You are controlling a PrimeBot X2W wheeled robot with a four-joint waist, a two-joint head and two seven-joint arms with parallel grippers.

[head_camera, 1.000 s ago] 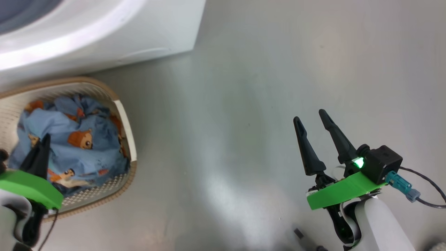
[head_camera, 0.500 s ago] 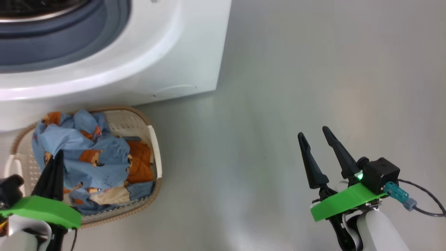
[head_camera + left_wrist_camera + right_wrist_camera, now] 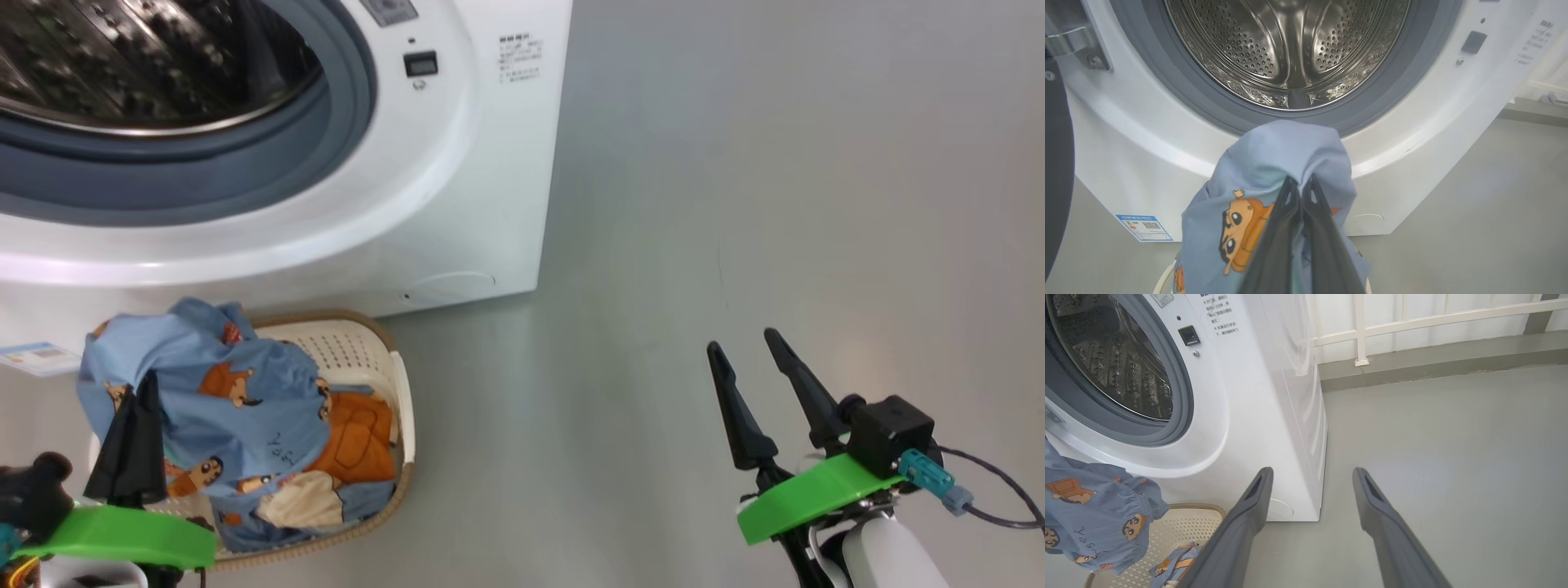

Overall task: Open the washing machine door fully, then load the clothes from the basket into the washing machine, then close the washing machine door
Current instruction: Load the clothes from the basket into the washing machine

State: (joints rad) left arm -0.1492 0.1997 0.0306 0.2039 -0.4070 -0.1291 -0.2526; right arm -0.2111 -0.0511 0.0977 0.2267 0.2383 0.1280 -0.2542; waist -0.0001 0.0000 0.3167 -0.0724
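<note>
Loading is the step in hand: the washing machine door (image 3: 1055,171) stands swung aside at the left of the washing machine (image 3: 457,163), and what shows of the steel drum (image 3: 1290,45) is bare. Just below the machine's opening, the left gripper (image 3: 1301,181) is pinched tight on a fold of a light-blue garment (image 3: 1286,151), hanging above the basket (image 3: 359,347) at the machine's foot, where more clothes (image 3: 351,441) lie. Next, I judge, the garment must clear the grey rubber ring (image 3: 1180,102) and go deep into the drum before release. Well right of the machine, over the floor (image 3: 735,204), the right gripper (image 3: 743,343) is spread wide, holding nothing.
</note>
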